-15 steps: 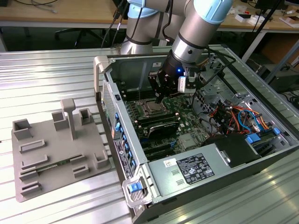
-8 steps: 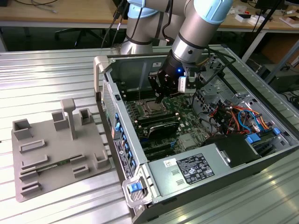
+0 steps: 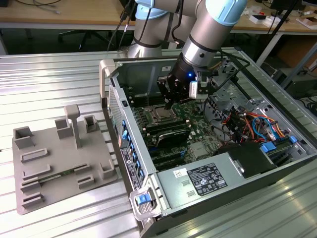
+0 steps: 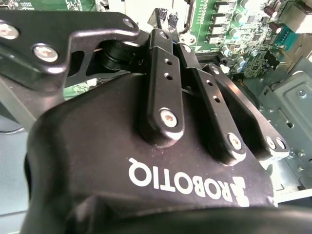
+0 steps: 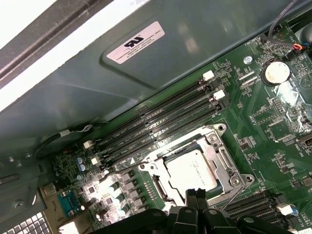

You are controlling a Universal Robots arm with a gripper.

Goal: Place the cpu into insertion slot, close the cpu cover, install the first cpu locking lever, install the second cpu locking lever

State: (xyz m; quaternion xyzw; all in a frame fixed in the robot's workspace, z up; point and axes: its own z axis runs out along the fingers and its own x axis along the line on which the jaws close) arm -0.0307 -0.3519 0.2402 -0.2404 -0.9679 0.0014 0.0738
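Now closed fingers [image 5: 190, 197] hover just beside the seated cpu [image 5: 189, 171]

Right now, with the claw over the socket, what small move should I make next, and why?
Probably lower the shut claw slightly onto the wire lever beside its tips: the cpu already lies under the flat-lying cpu cover, and that lever seems not yet latched.

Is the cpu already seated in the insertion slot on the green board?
Yes, in the first wrist view the silvery cpu lies flat inside the insertion slot, with the cpu cover framing it.
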